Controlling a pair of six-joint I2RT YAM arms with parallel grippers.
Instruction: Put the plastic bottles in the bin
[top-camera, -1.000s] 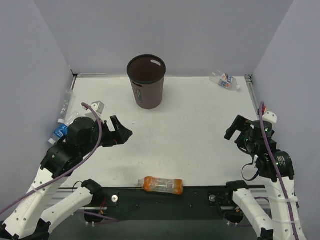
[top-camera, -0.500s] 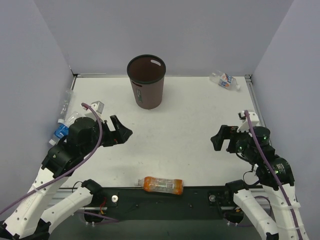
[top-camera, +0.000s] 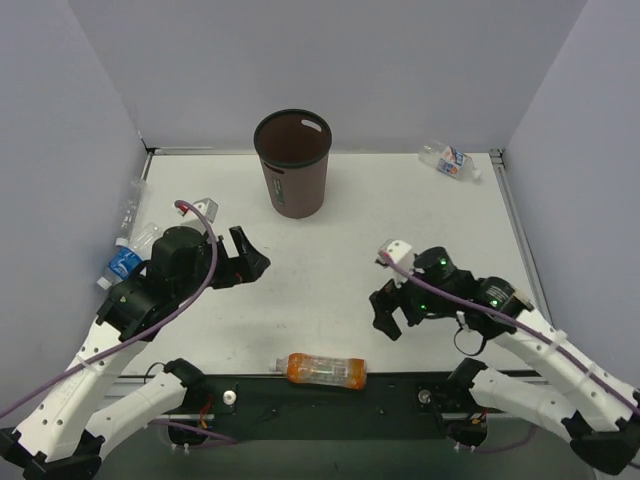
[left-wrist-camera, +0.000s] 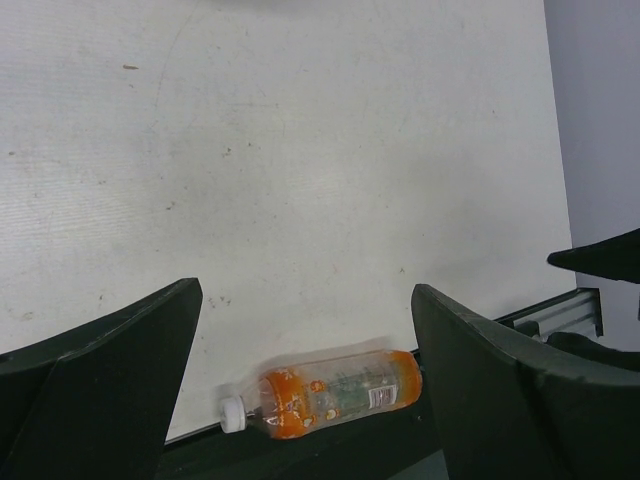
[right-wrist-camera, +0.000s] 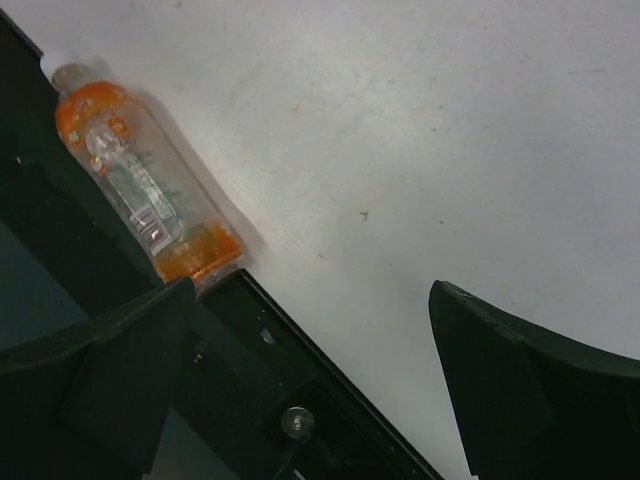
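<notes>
**A:** So, has anything changed on the counter (top-camera: 340, 255)?

**B:** Nothing lying on it has moved. The bin (top-camera: 297, 188) stands at twelve o'clock as before, and nothing has gone into it.

**A:** What moved, then?

**B:** The right end effector (top-camera: 388, 314) has swung in from three o'clock to about five, jaws wide apart and empty. The left end effector (top-camera: 250, 262), also spread and empty, has barely shifted at nine.

**A:** What is it heading for?

**B:** Probably the orange bottle (top-camera: 325, 369), which lies on its side at six, on the near edge. Both wrist views now frame it. The blue-label bottle (top-camera: 127, 232) lies at nine, and the red-white-blue bottle (top-camera: 448, 160) at one. I'd say the first pickup is about to start.
</notes>
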